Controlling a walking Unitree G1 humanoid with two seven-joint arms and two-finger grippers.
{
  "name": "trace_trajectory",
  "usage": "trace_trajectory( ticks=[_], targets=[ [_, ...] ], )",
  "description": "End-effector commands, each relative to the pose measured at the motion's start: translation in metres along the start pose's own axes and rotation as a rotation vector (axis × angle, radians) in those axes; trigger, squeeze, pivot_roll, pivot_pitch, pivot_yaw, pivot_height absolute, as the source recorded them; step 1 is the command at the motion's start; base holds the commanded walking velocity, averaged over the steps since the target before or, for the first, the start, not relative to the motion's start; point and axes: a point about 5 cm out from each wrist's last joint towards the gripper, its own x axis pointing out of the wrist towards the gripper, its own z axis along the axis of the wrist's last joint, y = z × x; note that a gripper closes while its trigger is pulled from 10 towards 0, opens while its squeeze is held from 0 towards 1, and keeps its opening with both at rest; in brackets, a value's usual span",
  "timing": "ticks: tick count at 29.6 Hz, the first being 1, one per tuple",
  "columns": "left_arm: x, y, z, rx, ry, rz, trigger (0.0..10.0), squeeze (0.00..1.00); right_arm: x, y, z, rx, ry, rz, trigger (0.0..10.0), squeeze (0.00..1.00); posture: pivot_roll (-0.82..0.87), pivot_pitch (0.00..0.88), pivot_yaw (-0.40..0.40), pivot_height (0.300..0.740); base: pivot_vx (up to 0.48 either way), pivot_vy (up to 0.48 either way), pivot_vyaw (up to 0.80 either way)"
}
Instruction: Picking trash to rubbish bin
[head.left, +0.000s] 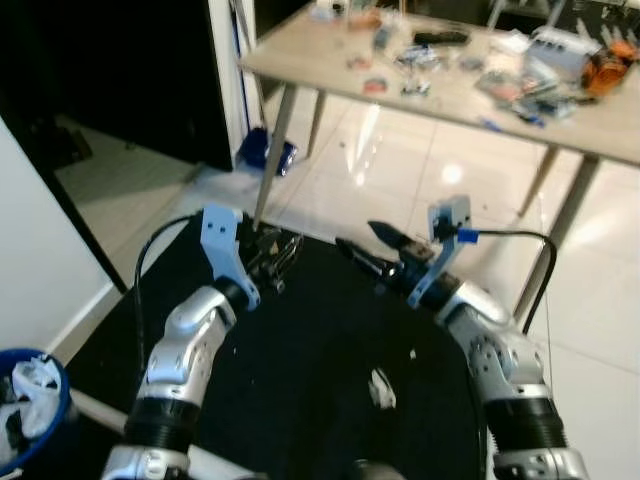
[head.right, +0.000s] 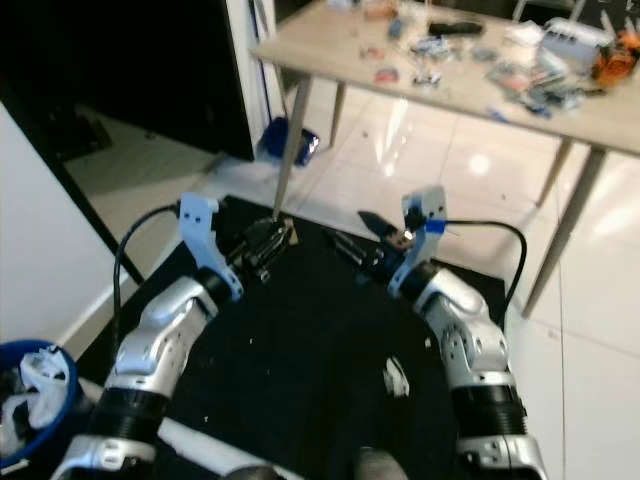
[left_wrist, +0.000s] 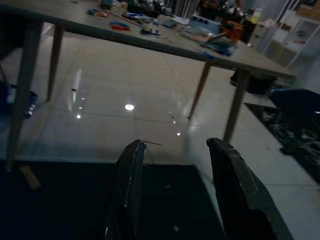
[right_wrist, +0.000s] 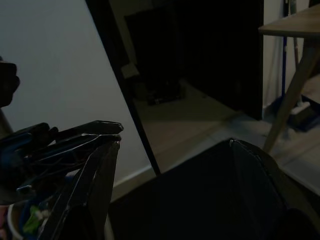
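- Looking down from the head camera, I see both arms raised over a black mat (head.left: 320, 330) on the pale tiled floor.
- My left jaws (head.left: 272, 255) sit ahead of the left wrist; in the left wrist view the two black fingers (left_wrist: 127, 190) stand apart with bare floor between them, holding nothing.
- My right jaws (head.left: 372, 250) point inward toward the left jaws; the fingers (right_wrist: 95, 165) are spread wide in the right wrist view and carry nothing.
- A small white scrap of trash (head.left: 381, 388) lies on the mat, below and behind the right jaws, close to the robot's body and apart from both jaws.
- A blue rubbish bin (head.left: 52, 420) with white paper inside stands well to the left of the left jaws, beside the white wall.
- Beyond both jaws stands a light wooden counter (head.left: 330, 62) on slim legs, strewn with small items I cannot make out.
- A blue object (head.left: 265, 152) lies on the floor by the counter's near leg, ahead of the left jaws.
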Motion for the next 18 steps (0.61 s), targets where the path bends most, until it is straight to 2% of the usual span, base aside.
trace_trajectory(
  ticks=[1, 4, 14, 18],
  targets=[
    [0.0005, -0.0012, -0.0030, -0.001, 0.011, -0.010, 10.0, 0.00, -0.0021, -0.0021, 0.0009, -0.010, -0.002, -0.010, 10.0, 0.00, -0.09, 0.000, 0.021, 0.740, 0.480, 0.000, 0.00],
    [0.0002, -0.0011, -0.0037, -0.002, 0.012, -0.011, 10.0, 0.00, -0.0021, -0.0016, -0.0005, -0.015, 0.016, -0.007, 10.0, 0.00, -0.09, 0.000, 0.023, 0.740, 0.480, 0.000, -0.21],
    [0.0007, -0.0003, -0.0052, -0.001, 0.014, -0.015, 10.0, 0.00, -0.0009, -0.0015, -0.0013, -0.006, 0.018, -0.010, 10.0, 0.00, -0.09, 0.000, 0.023, 0.740, 0.480, 0.000, -0.79],
    [0.0007, 0.0000, -0.0057, 0.004, 0.013, -0.018, 10.0, 0.00, -0.0016, -0.0020, -0.0019, -0.009, 0.016, -0.011, 10.0, 0.00, -0.10, 0.000, 0.025, 0.740, 0.480, 0.000, 0.00]
  ],
)
